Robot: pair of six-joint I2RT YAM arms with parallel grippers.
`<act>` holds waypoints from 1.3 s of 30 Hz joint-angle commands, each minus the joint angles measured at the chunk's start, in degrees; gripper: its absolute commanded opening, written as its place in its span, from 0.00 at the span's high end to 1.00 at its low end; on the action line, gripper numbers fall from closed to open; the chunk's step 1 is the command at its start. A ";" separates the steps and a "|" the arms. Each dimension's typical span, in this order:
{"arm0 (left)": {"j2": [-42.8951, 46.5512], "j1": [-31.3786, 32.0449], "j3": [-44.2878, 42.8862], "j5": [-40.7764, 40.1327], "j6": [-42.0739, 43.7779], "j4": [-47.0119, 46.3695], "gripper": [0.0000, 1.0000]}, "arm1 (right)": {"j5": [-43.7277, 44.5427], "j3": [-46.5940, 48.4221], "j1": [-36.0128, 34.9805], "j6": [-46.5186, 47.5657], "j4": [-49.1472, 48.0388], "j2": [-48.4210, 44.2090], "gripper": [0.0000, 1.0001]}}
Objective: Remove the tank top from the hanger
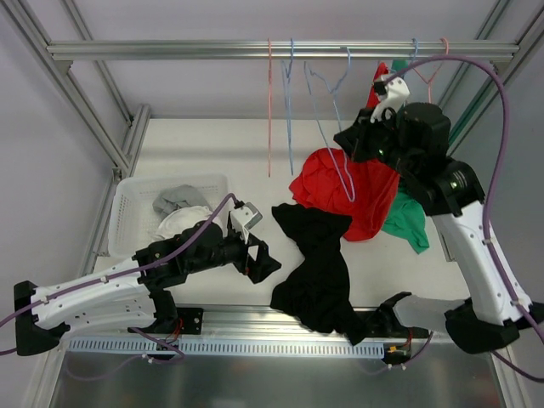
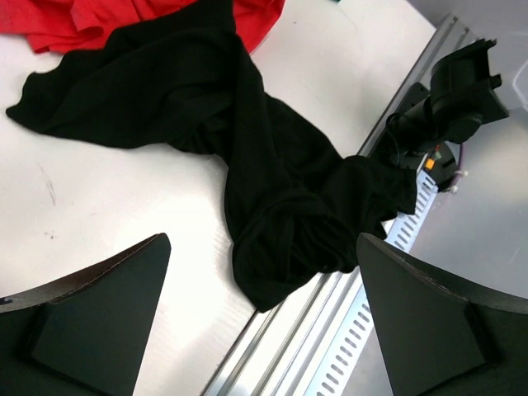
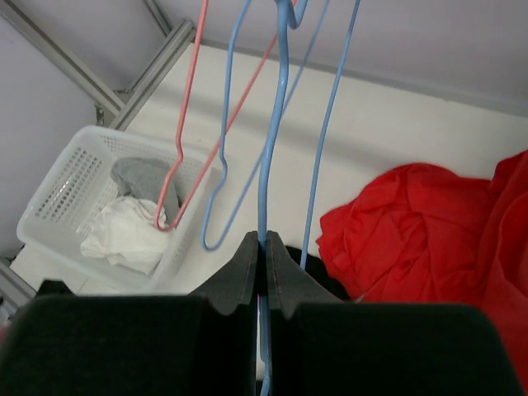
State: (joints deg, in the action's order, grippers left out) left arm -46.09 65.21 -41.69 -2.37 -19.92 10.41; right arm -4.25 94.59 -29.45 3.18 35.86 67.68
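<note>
The black tank top (image 1: 319, 272) (image 2: 272, 165) lies crumpled on the white table, its lower end draped over the front metal rail. It hangs on no hanger. My left gripper (image 1: 255, 244) (image 2: 264, 247) hovers just left of it, jaws wide open with nothing between them. My right gripper (image 1: 353, 140) (image 3: 266, 243) is up near the rack, shut on the wire of a bare blue hanger (image 3: 276, 124) that hangs from the top bar.
A red garment (image 1: 357, 191) (image 3: 412, 231) and a green one (image 1: 408, 221) lie at back right. A white basket (image 1: 127, 200) holding grey and white cloth sits at the left. A pink hanger (image 1: 269, 110) and another blue hanger (image 1: 289, 110) hang from the bar (image 1: 170, 49).
</note>
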 commanded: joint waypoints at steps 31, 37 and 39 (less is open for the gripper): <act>-14.54 0.97 -5.06 2.02 -1.97 -5.84 0.01 | 8.65 -0.08 -1.68 1.65 -2.02 -1.18 0.01; -32.73 4.40 -14.11 -3.60 1.90 -5.76 0.01 | 8.03 -13.45 1.94 4.28 5.09 -24.83 0.01; -39.67 5.01 -17.96 -4.13 2.43 -5.76 0.01 | 5.41 -14.51 1.86 5.16 8.68 -28.81 0.01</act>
State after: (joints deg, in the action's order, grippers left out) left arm -79.42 69.19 -54.37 -3.92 -20.01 6.20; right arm 3.60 81.78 -27.66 5.63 39.62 43.68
